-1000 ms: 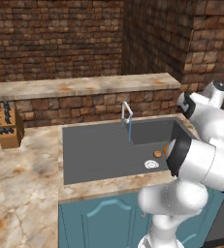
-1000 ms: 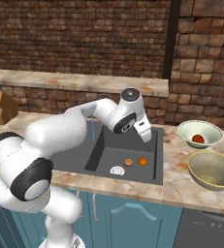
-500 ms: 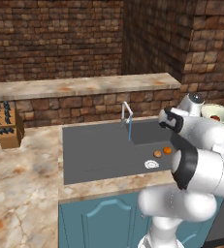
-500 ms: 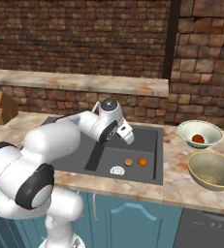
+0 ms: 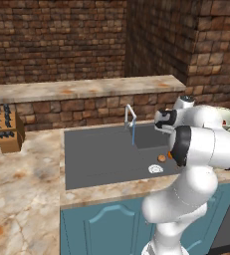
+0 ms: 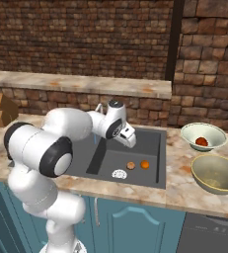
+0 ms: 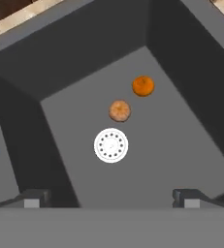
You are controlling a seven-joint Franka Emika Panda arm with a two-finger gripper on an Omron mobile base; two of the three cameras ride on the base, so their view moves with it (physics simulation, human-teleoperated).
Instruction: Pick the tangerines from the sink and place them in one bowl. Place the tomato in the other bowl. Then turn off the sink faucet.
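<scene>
my gripper (image 7: 108,198) hangs over the sink (image 6: 152,170), jaws wide apart, holding nothing. both tangerines (image 7: 143,86) lie on the sink floor just beside the drain (image 7: 111,145). tomato (image 6: 201,142) sits in the cream bowl (image 6: 188,131) at the desk's right end.

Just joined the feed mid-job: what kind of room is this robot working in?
A simulated kitchen, it seems: a dark sink with a faucet set in a stone counter, a knife block, and blue cabinets below.
</scene>
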